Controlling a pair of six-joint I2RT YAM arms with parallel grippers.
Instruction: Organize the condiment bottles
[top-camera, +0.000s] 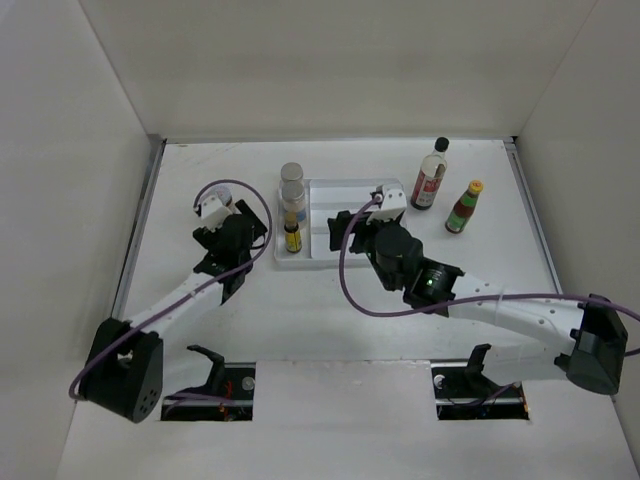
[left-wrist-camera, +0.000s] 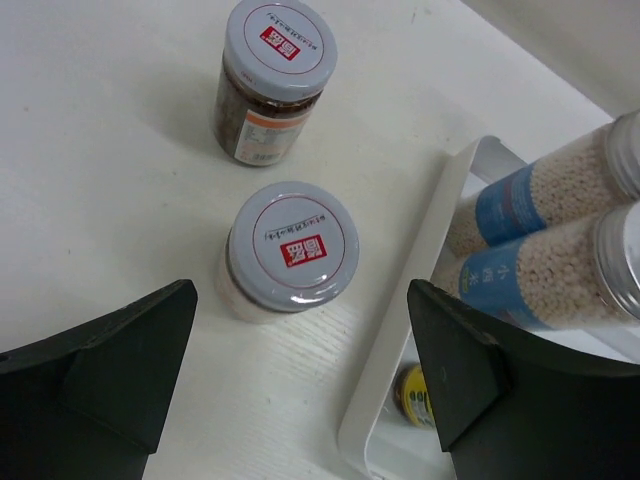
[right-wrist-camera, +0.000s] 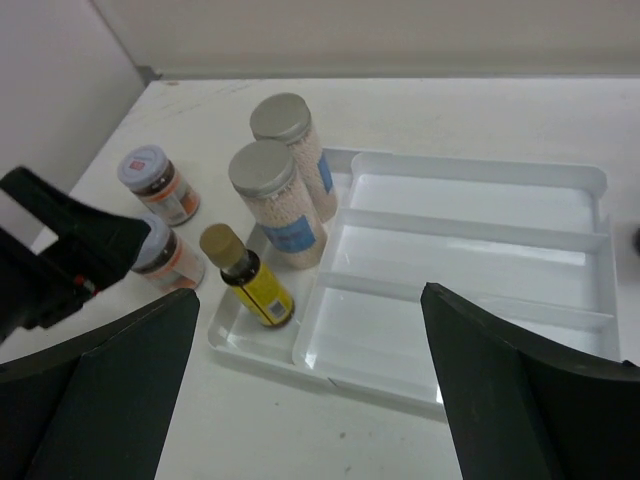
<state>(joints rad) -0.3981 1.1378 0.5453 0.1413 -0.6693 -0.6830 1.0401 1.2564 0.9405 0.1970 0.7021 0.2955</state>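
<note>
Inspecting the left half of the tabletop (top-camera: 300, 320): my left end effector (left-wrist-camera: 300, 320) hangs with its fingers spread and nothing between them. The nearer grey-lidded jar (left-wrist-camera: 292, 248) sits straight ahead of it, roughly centred on the gap. That jar stands upright with its long axis vertical and its lid facing the wrist camera. It is on the tabletop, just outside the left wall of the white tray (left-wrist-camera: 400, 330). The farther grey-lidded jar (left-wrist-camera: 275, 80) stands beyond it on the same line, also upright and apart from the first.

Inside the tray's left compartment, two grey-lidded shakers (left-wrist-camera: 545, 195) stand side by side. The small yellow-capped bottle (right-wrist-camera: 250, 275) stands at the near end of that compartment.

My right end effector (right-wrist-camera: 310, 300) is over the tray's empty middle compartments, fingers wide apart and holding nothing. The black-capped bottle (top-camera: 430, 175) and the yellow-capped green-labelled bottle (top-camera: 463, 207) stand on the tabletop to the right of the tray.

Finding: the left arm is clearly the nearer one to both jars. In my judgement a short advance brings the fingers to either side of the nearer jar. The tray wall close beside the right finger is the obstacle to watch.
</note>
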